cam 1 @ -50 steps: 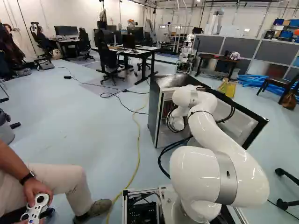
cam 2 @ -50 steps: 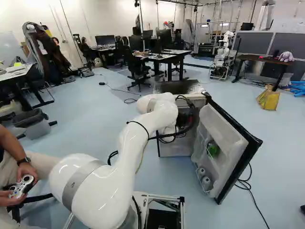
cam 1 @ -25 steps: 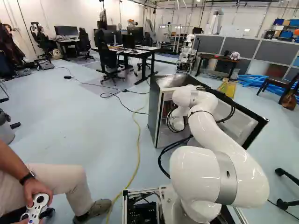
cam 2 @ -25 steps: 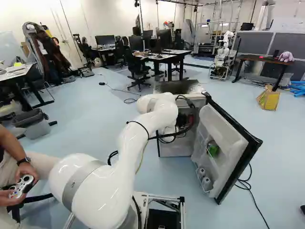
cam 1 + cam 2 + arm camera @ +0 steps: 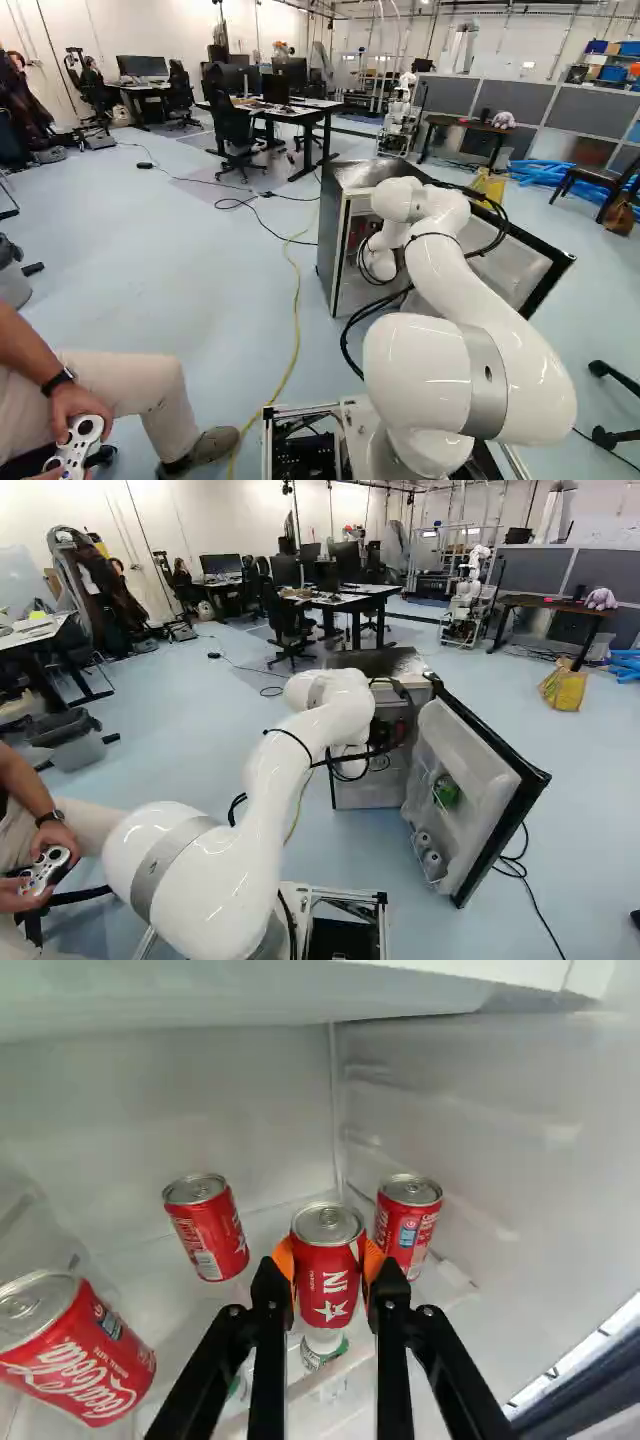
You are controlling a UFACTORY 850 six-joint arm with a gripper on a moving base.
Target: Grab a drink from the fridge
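The fridge (image 5: 328, 245) stands ahead with its door (image 5: 478, 770) swung out; my wrist reaches inside, and the base views hide the fingertips. In the wrist view my gripper (image 5: 327, 1265) is shut on a red can (image 5: 328, 1298), an orange pad against each side. Another red can (image 5: 407, 1222) stands close beside one finger, farther back. A third can (image 5: 208, 1230) stands beyond the other finger, and a larger-looking one (image 5: 78, 1360) is nearer on that same side. Something white and green (image 5: 325, 1348) shows beneath the held can; whether that can touches anything below is unclear.
Green and pale items (image 5: 446, 792) sit in the door's racks. Cables loop around my wrist. A seated person holds a controller (image 5: 78, 448) beside the base. Desks, chairs and another robot (image 5: 466, 598) stand farther back; a yellow bag (image 5: 565, 687) lies beyond the door.
My upper arm and wrist have shifted slightly to the right in the left base view and slightly to the left in the right one, and the elbow section sits a little higher. The base and the fridge have stayed still.
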